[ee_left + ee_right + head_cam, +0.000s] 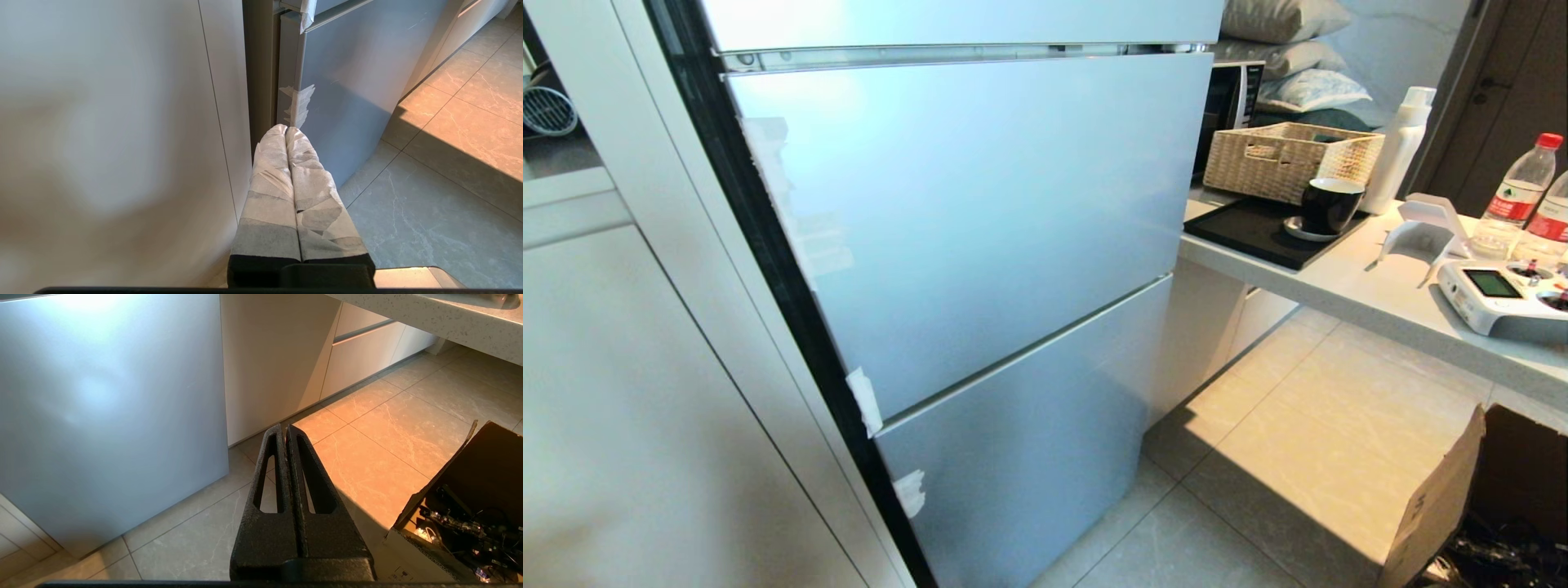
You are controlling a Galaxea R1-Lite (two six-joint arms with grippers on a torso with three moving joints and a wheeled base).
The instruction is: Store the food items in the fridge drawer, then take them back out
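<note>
Left wrist view: your left gripper point(286, 132) is pressed closed, empty, aimed at the fridge's point(980, 245) taped corner. Right gripper point(284, 430) likewise closed, empty, over floor tiles point(367, 457). Fridge doors are closed, so drawer and fruits are unseen. Counter point(1347, 286) at 3 o'clock; wicker basket point(1290, 159), contents hidden; cardboard box point(470, 514) of cables.

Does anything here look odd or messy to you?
Yes: ragged whitish tape scraps cling to the left edges of the closed fridge doors, looking torn. The left gripper is wrapped in similar tape. A cardboard box on the floor holds tangled cables. Nothing is spilled.
</note>
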